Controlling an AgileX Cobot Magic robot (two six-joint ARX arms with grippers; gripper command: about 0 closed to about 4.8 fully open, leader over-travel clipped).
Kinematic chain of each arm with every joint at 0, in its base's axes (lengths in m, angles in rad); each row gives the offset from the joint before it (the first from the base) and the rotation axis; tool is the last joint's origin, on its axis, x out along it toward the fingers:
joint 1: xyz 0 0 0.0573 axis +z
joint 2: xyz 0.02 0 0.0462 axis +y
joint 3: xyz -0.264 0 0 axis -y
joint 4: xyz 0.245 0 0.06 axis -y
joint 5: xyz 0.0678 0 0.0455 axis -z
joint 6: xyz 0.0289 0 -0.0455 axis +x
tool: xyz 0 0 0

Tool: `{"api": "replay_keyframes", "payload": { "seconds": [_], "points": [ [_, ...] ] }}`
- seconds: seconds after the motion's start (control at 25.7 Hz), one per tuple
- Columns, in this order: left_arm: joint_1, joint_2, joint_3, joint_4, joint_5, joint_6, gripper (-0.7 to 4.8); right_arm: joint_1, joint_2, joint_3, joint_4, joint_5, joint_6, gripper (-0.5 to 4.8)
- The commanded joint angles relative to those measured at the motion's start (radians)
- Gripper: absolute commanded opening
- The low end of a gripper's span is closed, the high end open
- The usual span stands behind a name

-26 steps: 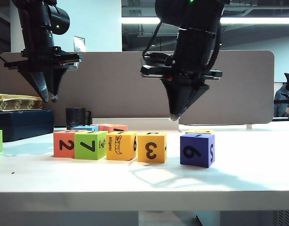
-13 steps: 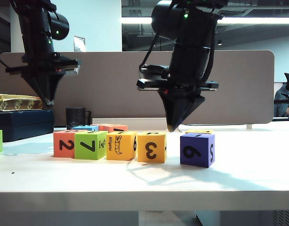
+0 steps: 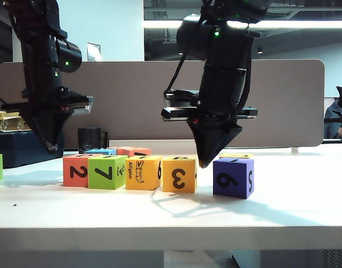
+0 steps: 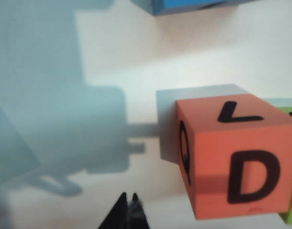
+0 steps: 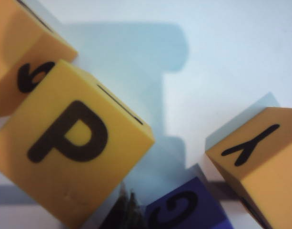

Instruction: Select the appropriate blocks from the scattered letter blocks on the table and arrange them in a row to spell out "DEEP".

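Exterior view, from the left: the left gripper point(image 3: 51, 149) hangs above the table point(image 3: 171, 215) with its fingers pressed together and holding nothing, just left of and slightly above the row of blocks. Beside it, to its right, stands the red-orange block point(image 3: 76, 170) showing "2"; the left wrist view shows a "D" on that block's top point(image 4: 241, 162), beside the closed tips point(image 4: 128, 210). Touching it comes the green "7" block point(image 3: 107, 172), then the alligator block point(image 3: 141, 172), then the "3" block point(image 3: 179, 174). The right gripper point(image 3: 204, 163), fingers also together and empty, points down with its tip in the gap between the "3" block and the purple block point(image 3: 233, 177), low beside their top edges. In the right wrist view, a "P" top point(image 5: 69, 162) lies beside the tips point(image 5: 128, 210), with the purple block at the other side.
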Motion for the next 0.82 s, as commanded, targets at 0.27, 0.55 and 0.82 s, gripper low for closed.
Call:
{"api": "replay_keyframes", "payload": {
  "seconds": [0.27,0.55,0.82],
  "points": [
    [-0.001,0.04,-0.002,0.038,0.072,0.001,-0.06,0.004,0.016,0.003,0.087,-0.026,0.003,-0.02],
    [-0.01,0.073,-0.002,0.034,0.124,0.002,-0.06,0.005,0.024,0.004,0.094,-0.026,0.003,-0.02],
    [-0.026,0.073,-0.001,0.032,0.173,0.019,-0.06,0.005,0.025,0.004,0.116,-0.026,0.003,-0.02]
  ]
}}
